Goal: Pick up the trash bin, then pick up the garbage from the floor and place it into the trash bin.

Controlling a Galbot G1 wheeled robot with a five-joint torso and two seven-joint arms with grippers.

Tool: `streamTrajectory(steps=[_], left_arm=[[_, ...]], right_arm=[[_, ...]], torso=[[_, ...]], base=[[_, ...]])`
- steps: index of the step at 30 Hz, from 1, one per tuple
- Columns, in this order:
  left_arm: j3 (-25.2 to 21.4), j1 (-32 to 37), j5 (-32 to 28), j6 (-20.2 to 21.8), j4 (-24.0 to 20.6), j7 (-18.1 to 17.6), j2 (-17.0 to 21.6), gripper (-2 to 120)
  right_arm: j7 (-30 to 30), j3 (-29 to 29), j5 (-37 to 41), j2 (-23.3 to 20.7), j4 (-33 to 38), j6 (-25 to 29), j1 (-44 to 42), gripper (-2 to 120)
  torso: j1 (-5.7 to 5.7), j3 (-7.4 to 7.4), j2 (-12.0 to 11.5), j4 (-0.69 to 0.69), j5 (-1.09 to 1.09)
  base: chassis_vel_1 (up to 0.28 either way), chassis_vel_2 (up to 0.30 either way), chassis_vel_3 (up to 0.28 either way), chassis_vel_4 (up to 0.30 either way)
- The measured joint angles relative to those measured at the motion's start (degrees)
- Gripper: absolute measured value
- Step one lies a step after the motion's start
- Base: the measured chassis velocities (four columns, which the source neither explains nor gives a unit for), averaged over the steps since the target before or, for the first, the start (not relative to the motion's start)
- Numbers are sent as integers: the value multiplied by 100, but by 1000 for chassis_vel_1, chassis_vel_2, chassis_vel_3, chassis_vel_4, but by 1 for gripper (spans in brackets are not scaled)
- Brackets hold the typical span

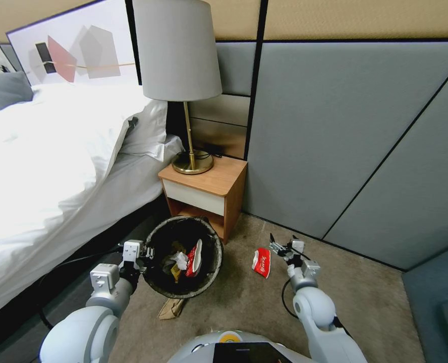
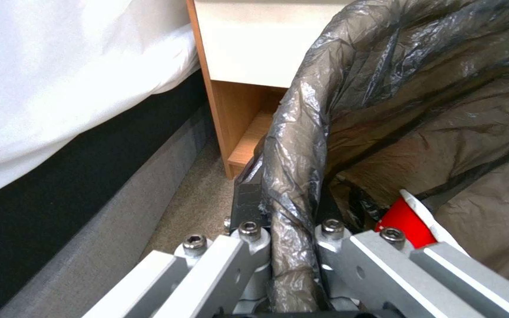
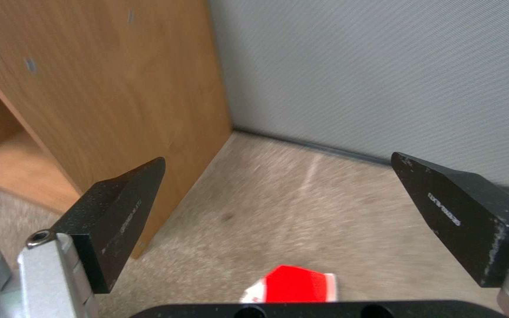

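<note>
The trash bin (image 1: 211, 262), with a dark liner bag, is in front of the nightstand. My left gripper (image 1: 147, 252) is shut on its left rim. The left wrist view shows the fingers (image 2: 248, 207) clamping the bag-covered rim (image 2: 293, 145). Inside the trash bin lie a red-and-white wrapper (image 1: 194, 258) (image 2: 404, 218), white tissue (image 1: 180, 259) and a yellow scrap (image 1: 175, 273). On the floor (image 1: 244, 297), another red-and-white wrapper (image 1: 262, 262) (image 3: 296, 285) lies just left of my right gripper (image 1: 283, 241) (image 3: 278, 194), which is open and hovers well above the floor. Brown crumpled paper (image 1: 172, 308) lies by the bin's near edge.
A wooden nightstand (image 1: 204, 194) (image 3: 107, 88) with a brass lamp (image 1: 191, 159) stands behind the bin. The bed (image 1: 47, 166) is at the left and grey wall panels (image 1: 345, 141) close the back and right. Open carpet lies to the right of the wrapper.
</note>
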Motion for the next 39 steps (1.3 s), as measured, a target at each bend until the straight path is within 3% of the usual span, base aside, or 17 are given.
streamTrajectory(steps=[10,12,20,23,30,39], left_arm=[[7,-13,-146,40,0,7,145,1],[2,-37,-154,40,0,14,145,1],[18,-50,-171,40,0,28,229,1],[18,-67,-173,41,0,33,261,1],[39,-45,-132,47,0,37,232,1],[64,-66,-52,46,0,51,227,1]], right_arm=[[109,-282,-85,265,-1556,13,982,100],[105,-284,-189,378,-2130,145,1256,100],[22,-392,-167,447,-3157,433,1665,100],[-26,-542,-53,460,-3897,662,1877,100],[-55,-634,134,612,-4731,900,2153,100],[141,-672,181,791,-5185,1029,2247,100]], torso=[[0,0,0,-1,0],[0,0,0,0,0],[0,0,0,0,0],[0,0,0,-1,0],[0,0,0,0,0],[-1,-1,0,-1,-3]], base=[[0,0,0,0],[0,0,0,0],[0,0,0,0],[0,0,0,0],[0,0,0,0],[0,0,0,0]])
